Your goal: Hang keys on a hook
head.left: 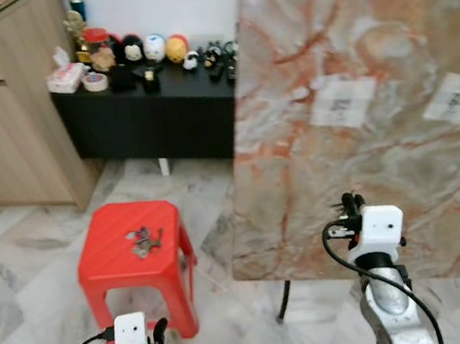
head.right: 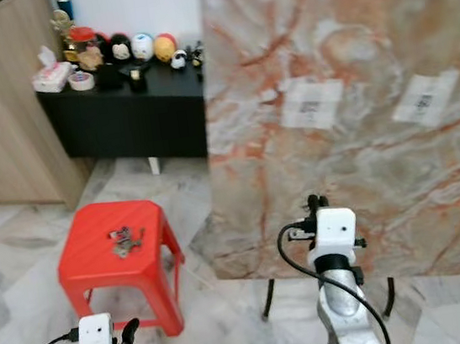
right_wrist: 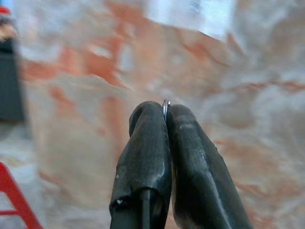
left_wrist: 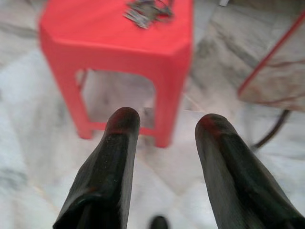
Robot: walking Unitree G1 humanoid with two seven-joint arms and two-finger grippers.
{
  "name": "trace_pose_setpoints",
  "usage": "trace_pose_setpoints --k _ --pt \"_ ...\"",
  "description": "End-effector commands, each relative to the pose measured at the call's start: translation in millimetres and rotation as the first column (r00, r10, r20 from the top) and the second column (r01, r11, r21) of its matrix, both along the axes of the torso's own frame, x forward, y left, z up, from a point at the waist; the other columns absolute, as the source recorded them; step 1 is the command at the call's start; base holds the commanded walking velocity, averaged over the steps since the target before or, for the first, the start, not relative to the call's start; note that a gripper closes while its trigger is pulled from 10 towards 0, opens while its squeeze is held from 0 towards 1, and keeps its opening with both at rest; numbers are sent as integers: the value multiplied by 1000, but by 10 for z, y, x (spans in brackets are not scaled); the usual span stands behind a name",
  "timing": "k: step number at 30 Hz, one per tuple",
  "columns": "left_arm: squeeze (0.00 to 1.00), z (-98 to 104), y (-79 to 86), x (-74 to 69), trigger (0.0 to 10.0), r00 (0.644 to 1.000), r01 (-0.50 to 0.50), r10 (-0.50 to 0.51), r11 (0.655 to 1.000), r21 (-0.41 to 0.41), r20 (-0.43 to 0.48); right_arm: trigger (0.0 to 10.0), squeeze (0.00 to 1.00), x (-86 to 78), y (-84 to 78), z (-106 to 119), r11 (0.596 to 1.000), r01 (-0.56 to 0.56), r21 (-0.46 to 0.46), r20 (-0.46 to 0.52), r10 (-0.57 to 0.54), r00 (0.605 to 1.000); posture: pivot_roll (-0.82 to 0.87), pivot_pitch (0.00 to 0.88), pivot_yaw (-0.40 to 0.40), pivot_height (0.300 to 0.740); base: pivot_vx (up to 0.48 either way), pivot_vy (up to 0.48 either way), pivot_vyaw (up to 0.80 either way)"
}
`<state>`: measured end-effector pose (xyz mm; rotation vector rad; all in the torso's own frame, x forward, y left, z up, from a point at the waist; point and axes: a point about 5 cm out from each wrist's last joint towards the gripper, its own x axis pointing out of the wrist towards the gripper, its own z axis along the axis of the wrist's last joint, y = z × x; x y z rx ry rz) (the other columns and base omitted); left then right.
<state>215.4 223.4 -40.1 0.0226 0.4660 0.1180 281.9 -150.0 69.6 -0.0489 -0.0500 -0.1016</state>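
A bunch of keys [head.left: 146, 239] lies on top of a red plastic stool [head.left: 123, 262], also seen in the left wrist view as keys [left_wrist: 145, 12]. My left gripper [left_wrist: 167, 125] is open, low above the floor in front of the stool, with nothing between its fingers. My right gripper [right_wrist: 165, 110] is raised in front of a marble-patterned panel [head.left: 358, 113] and is shut. A thin metal ring [right_wrist: 166, 102] pokes out between its fingertips. In the left eye view the right gripper [head.left: 351, 204] points at the panel's lower part.
The panel stands on dark legs [head.left: 285, 300] to the right of the stool. A black low cabinet [head.left: 154, 114] with figurines and a tape roll stands at the back, and a wooden cupboard [head.left: 1, 109] is at the left. The floor is marble tile [head.left: 24, 284].
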Motion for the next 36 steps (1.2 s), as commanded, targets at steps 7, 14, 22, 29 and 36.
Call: trace_pose_setpoints --k 7,14,22,29,36 --pt "0 -51 -77 -53 10000 1000 13 -13 1000 -13 -17 10000 0 50 -243 42 994 107 -29 16 -106 994 60 0 -121 740 0 0 0" --pt "0 -34 -72 -39 10000 1000 11 -11 1000 -12 -2 10000 0 74 -259 60 993 111 -38 20 -110 994 60 0 -128 740 0 0 0" --pt "0 14 -48 22 10000 1000 -1 2 1000 -17 22 10000 0 173 -345 275 959 158 -233 130 -130 983 54 4 -131 740 0 0 0" --pt "0 20 -46 28 10000 1000 -3 3 1000 -18 27 10000 0 138 -481 431 796 350 -495 278 -236 931 58 6 -130 740 0 0 0" --pt "0 19 -55 28 10000 1000 -6 6 1000 -24 29 10000 0 125 -422 404 717 350 -603 307 -197 931 56 10 -131 740 0 0 0"
